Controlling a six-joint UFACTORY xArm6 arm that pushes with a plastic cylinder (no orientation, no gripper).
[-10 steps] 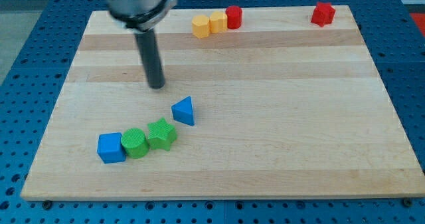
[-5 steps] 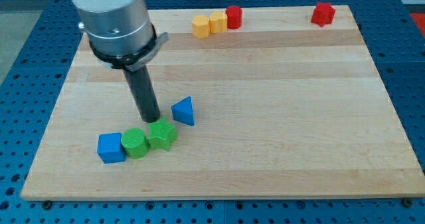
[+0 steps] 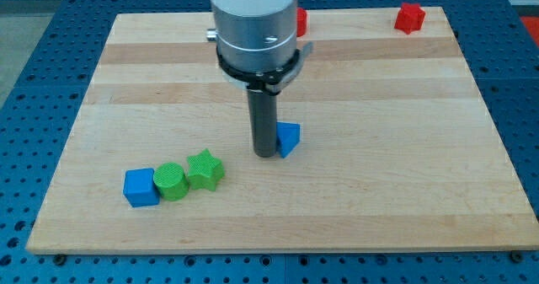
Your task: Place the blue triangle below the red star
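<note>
My tip (image 3: pixel 266 154) is set touching the view's-left side of the blue triangle (image 3: pixel 288 137), well apart from and below-left of the red star (image 3: pixel 410 17) on the tabletop (image 3: pixel 404 166), so that a push is directed rightward; no gripper is fitted.

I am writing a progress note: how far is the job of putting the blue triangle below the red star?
Done: my tip has reached the blue triangle and touches its left side. In hand: the push toward the view's right. Left: most of the way; the red star sits far off, at the board's top right corner.
</note>
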